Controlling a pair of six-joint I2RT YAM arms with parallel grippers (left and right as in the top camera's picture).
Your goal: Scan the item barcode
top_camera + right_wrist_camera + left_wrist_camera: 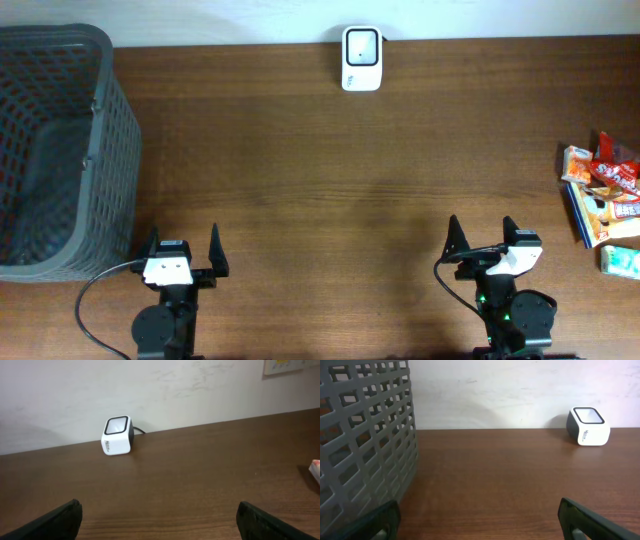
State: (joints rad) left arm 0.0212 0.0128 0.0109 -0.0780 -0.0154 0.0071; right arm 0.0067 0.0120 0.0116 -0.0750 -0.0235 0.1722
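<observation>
A barcode scanner (361, 58) is set at the far edge of the wooden table (300, 180), against the wall, and all places are given from it. Well to its left, a grey mesh basket (60, 150) is stood at the table's left edge. Well to its right and nearer the arms, a pile of snack packets (600, 195) is laid at the right edge, partly cut off by the frame. Bare wood is seen between the scanner and both arms.

The left gripper (183, 240) is held near and left of the scanner, just beside the basket's near corner. The right gripper (481, 230) is held near and right of it, well apart from the packets. Both sets of jaws are spread wide and nothing is held in either.

The whole pile is shown only from overhead: a red packet (615, 170) on top, a blue-and-yellow packet (590, 215) beneath with its long axis running from far to near, slightly slanted, and a green-and-white pack (622, 260) nearest. No barcode can be made out.

From the right wrist, only a sliver of one packet (315, 469) is caught at the frame's edge, while the scanner (117, 435) is shown with its window tilted upward and a cable (139, 431) behind it. From the left wrist, the basket wall (365, 435) is seen close by, and the scanner (588, 426) far to its right.
</observation>
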